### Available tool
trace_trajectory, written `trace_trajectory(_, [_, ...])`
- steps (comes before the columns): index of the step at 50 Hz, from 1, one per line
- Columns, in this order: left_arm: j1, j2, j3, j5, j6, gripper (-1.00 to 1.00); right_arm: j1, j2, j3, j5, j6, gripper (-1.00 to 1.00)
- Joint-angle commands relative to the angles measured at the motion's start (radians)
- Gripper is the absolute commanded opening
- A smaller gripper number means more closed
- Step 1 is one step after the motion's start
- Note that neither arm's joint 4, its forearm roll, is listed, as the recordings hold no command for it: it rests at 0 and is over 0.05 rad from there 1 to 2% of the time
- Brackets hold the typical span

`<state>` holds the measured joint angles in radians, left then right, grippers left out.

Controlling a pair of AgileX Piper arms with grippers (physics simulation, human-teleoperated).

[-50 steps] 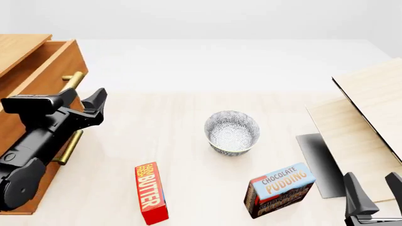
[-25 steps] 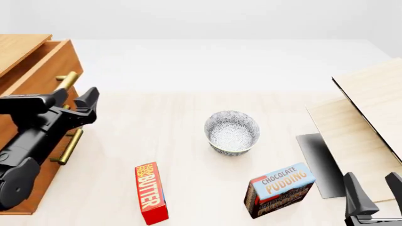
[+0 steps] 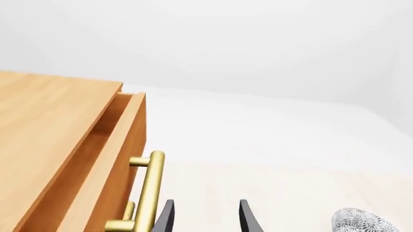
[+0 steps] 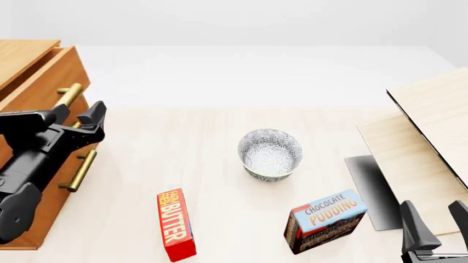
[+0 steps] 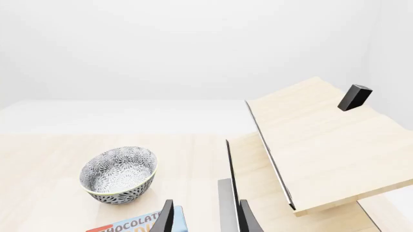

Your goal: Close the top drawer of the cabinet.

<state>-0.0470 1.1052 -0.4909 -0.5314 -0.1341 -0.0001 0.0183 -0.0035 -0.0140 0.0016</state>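
Note:
The honey-brown cabinet (image 4: 21,57) stands at the table's left. Its top drawer (image 4: 52,76) sticks out a little, with a narrow gap showing behind its front in the left wrist view (image 3: 119,145). The drawer's brass bar handle (image 4: 68,96) is just above my left gripper (image 4: 74,115). That gripper is open and empty, with one finger (image 4: 55,116) against the drawer front beside the handle (image 3: 148,193). My right gripper (image 4: 439,222) is open and empty at the front right, far from the cabinet.
The lower drawer's brass handle (image 4: 79,170) sits under my left arm. A patterned bowl (image 4: 270,154) stands mid-table. A red butter box (image 4: 174,224) and a chocolate pudding box (image 4: 325,220) lie in front. Pale wood panels (image 4: 431,115) stand at the right.
My left gripper has moved left against the drawer front. The top drawer has slid further into the cabinet. The right arm has not moved.

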Motion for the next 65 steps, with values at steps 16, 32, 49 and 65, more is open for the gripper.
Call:
trace_trajectory(16, [0.050, 0.009, 0.019, -0.013, -0.001, 1.00, 0.000, 0.000, 0.000, 0.000, 0.000, 1.00])
trace_trajectory(32, [0.086, 0.015, 0.024, -0.016, -0.011, 1.00, 0.000, 0.000, 0.000, 0.000, 0.000, 1.00])
trace_trajectory(49, [0.113, 0.020, 0.018, -0.011, -0.024, 1.00, 0.000, 0.000, 0.000, 0.000, 0.000, 1.00])
trace_trajectory(65, [0.152, 0.024, 0.012, -0.007, -0.030, 1.00, 0.000, 0.000, 0.000, 0.000, 0.000, 1.00])
